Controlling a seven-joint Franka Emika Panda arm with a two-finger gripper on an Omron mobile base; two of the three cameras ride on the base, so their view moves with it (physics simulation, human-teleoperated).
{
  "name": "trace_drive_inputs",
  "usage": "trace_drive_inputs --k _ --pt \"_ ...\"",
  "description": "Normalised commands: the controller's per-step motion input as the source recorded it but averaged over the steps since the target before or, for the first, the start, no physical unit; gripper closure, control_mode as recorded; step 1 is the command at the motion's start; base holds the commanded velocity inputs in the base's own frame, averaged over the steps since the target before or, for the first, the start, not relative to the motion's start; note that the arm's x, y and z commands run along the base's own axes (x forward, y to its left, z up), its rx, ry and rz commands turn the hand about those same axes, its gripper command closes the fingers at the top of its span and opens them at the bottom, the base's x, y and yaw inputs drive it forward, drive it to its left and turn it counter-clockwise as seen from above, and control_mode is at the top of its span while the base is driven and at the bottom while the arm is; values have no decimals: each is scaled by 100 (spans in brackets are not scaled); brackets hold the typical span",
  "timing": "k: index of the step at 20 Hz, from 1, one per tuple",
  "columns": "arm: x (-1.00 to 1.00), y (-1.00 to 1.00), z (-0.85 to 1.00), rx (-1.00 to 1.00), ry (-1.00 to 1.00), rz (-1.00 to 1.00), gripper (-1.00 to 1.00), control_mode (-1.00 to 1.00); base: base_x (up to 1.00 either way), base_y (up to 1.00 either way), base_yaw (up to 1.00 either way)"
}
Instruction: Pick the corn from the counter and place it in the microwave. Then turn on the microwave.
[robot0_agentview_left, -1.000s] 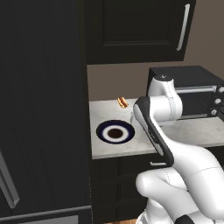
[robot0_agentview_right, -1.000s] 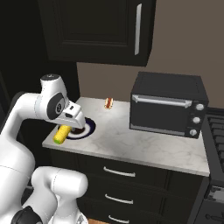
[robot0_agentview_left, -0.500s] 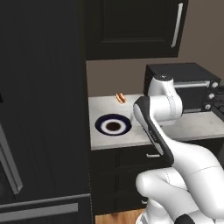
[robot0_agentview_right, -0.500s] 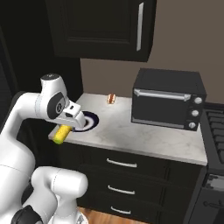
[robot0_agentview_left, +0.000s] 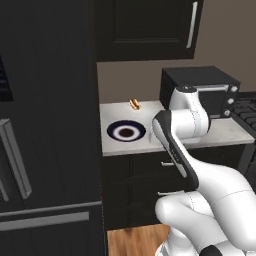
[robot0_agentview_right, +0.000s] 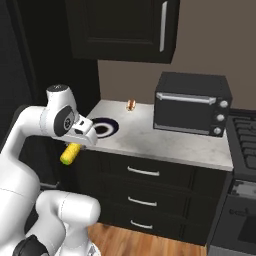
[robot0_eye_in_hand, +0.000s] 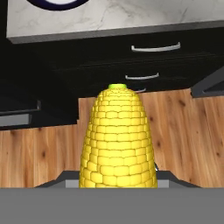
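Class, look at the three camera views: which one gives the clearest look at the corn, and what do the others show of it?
The hand view: the corn stands large and close, kernels and green tip plain. In the right base view the corn is a small yellow cob under the gripper, beside the counter edge. In the left base view the arm hides it.

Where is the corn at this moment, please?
The corn is held in the gripper, off the counter at its left front edge in the right base view, below the dark-ringed plate and over the wooden floor.
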Motion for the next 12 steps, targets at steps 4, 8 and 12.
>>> trace_drive_inputs --k 4,8,12 --pt "0 0 0 0 0 0 100 100 -55 0 0" --pt "0 0 0 0 0 0 100 100 -51 0 0" --pt "0 0 0 0 0 0 100 100 -42 1 0"
